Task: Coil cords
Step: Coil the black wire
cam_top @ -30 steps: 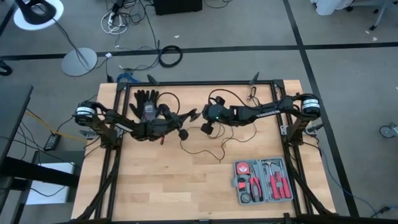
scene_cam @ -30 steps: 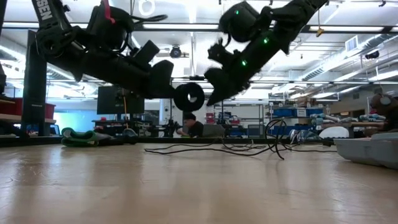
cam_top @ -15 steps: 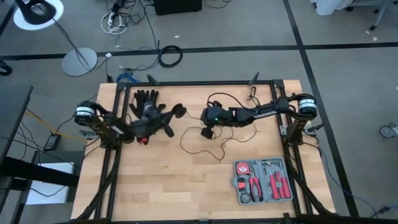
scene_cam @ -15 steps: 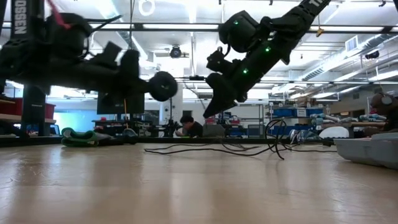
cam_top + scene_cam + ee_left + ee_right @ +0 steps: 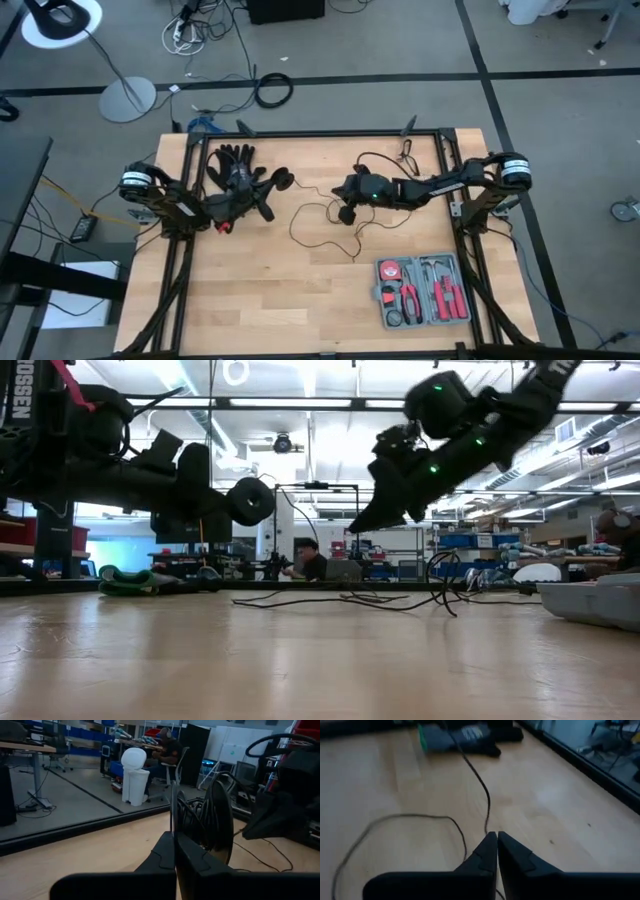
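Observation:
The cord is a thin black wire (image 5: 300, 225) ending in a round black disc (image 5: 284, 181). My left gripper (image 5: 272, 188) is shut on the disc near the black glove (image 5: 235, 160), above the table's far left. In the left wrist view the disc (image 5: 222, 815) stands on edge just past the fingertips (image 5: 175, 837), with wire wound beside it. From the disc the wire drops to the table; my right gripper (image 5: 345, 213) is shut on nothing above mid-table. The rest lies in loose loops on the wood. My left gripper pinches the disc at its near rim (image 5: 173, 820) between its two fingers. The fingers come level from the table's left. The disc (image 5: 251, 501) stands on edge, lifted clear of the table. My right gripper (image 5: 496, 836) is shut and empty. It slants down from the table's right, above the wood. The wire passes below the tips.
An open grey tool case (image 5: 422, 290) with red-handled pliers sits at the near right. A black frame (image 5: 330, 133) borders the table's far edge, with the glove just inside it. Slack wire loops (image 5: 395, 817) lie between the grippers and the case.
My left gripper has drawn back toward the table's far left with the disc, rolling so the disc turned. My right gripper has moved toward the table's right edge and sunk a little, holding no wire. The loops on the table lie about as they did.

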